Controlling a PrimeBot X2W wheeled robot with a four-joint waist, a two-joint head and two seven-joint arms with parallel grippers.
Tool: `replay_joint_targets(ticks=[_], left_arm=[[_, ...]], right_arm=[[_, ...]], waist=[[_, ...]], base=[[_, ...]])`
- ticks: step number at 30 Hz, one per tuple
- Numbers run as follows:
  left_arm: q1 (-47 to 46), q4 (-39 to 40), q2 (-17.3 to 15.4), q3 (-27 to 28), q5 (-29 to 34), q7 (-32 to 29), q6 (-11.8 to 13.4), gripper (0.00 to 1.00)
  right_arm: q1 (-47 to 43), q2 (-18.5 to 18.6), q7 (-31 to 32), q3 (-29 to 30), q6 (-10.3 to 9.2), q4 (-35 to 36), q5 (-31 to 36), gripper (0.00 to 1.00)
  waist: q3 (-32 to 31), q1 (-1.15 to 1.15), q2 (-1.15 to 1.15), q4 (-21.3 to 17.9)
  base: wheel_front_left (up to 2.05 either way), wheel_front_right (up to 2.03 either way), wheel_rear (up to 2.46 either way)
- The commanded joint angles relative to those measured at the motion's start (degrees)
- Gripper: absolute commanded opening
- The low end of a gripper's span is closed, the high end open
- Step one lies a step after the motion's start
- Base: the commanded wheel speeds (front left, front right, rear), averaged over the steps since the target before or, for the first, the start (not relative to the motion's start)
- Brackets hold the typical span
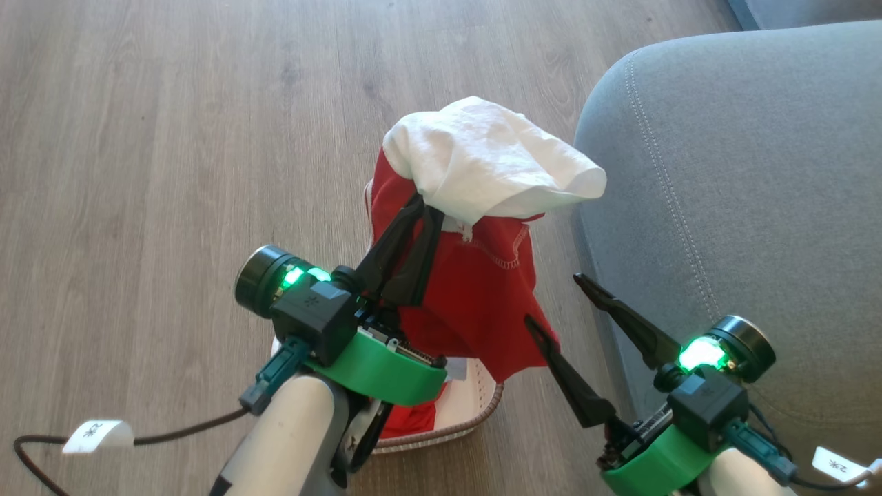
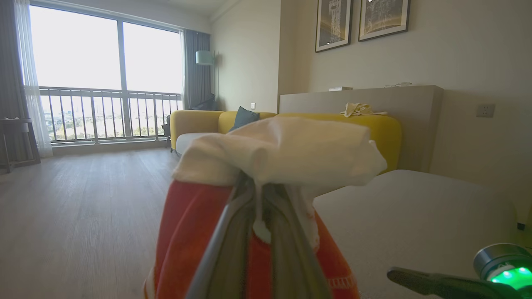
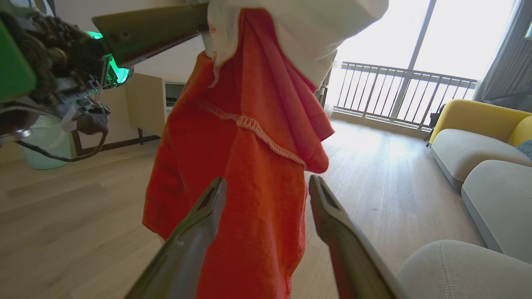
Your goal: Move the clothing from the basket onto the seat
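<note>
Left claw pinches red-white garment, hanging above basket.

We see wood floor w/ basket standing on it, just beside grey seat.

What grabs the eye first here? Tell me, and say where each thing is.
The red-and-white garment stands out in the middle of the head view, hanging from the shut left gripper above the basket on the wooden floor. Just right of it, the open right gripper points at the dangling red cloth, with the grey seat along the right edge.
</note>
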State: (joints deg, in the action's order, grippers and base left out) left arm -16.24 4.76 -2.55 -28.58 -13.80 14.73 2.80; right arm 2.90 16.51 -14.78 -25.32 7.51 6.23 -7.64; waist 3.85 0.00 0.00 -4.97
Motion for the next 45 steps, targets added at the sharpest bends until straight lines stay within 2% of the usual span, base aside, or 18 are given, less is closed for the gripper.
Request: replay_joint_targets(ticks=[1, 15, 25, 33, 34, 35, 36, 45], left_arm=[[-1.62, 2.05, -0.32, 1.92, -0.4, 0.27, 0.39, 0.0], [-2.68, 1.79, -0.32, -1.28, -1.04, 0.27, -0.15, 0.0], [-4.21, 0.55, -0.32, -6.24, -1.74, 0.27, -1.58, 0.0], [-5.66, 0.77, -0.32, -8.77, -2.38, 0.27, -1.08, 0.0], [-5.81, 0.86, -0.32, -8.89, -2.46, 0.27, -1.0, 0.0], [-5.93, 0.95, -0.32, -8.96, -2.54, 0.27, -0.92, 0.0], [-6.02, 1.05, -0.32, -9.0, -2.6, 0.27, -0.85, 0.0], [-5.77, 1.65, -0.32, -8.49, -2.46, 0.27, -0.53, 0.0]], right_arm=[[1.82, 1.04, -0.22, -1.44, -0.02, 1.95, -0.43, 1.0], [6.56, -0.27, -0.22, -2.55, -0.02, -2.58, 2.19, 1.0], [9.77, -0.33, -0.22, -5.47, -0.02, -5.8, 3.32, 1.0], [12.29, -1.15, -0.22, -6.31, -0.02, -9.84, 4.48, 1.0], [12.27, -1.48, -0.22, -5.94, -0.02, -10.6, 4.38, 0.84], [12.21, -1.86, -0.22, -5.6, -0.02, -11.49, 4.02, 0.17], [12.31, -2.15, -0.22, -5.29, -0.02, -12.06, 3.94, 0.0], [11.94, -4.41, -0.22, -0.82, -0.02, -11.73, 3.25, 0.0]], waist=[[-0.06, 0.0, 0.0, 0.14], [0.07, 0.0, 0.0, 1.64], [-0.15, 0.0, 0.0, 3.61], [0.26, 0.0, 0.0, 4.0], [0.3, 0.0, 0.0, 4.07], [0.32, 0.0, 0.0, 4.13], [0.36, 0.0, 0.0, 4.2], [0.61, 0.0, 0.0, 4.58]], base=[[0.0, 0.0, 0.0], [0.0, 0.0, 0.0], [0.0, 0.0, 0.0], [0.0, 0.0, 0.0], [0.0, 0.0, 0.0], [0.0, 0.0, 0.0], [0.0, 0.0, 0.0], [0.0, 0.0, 0.0]])
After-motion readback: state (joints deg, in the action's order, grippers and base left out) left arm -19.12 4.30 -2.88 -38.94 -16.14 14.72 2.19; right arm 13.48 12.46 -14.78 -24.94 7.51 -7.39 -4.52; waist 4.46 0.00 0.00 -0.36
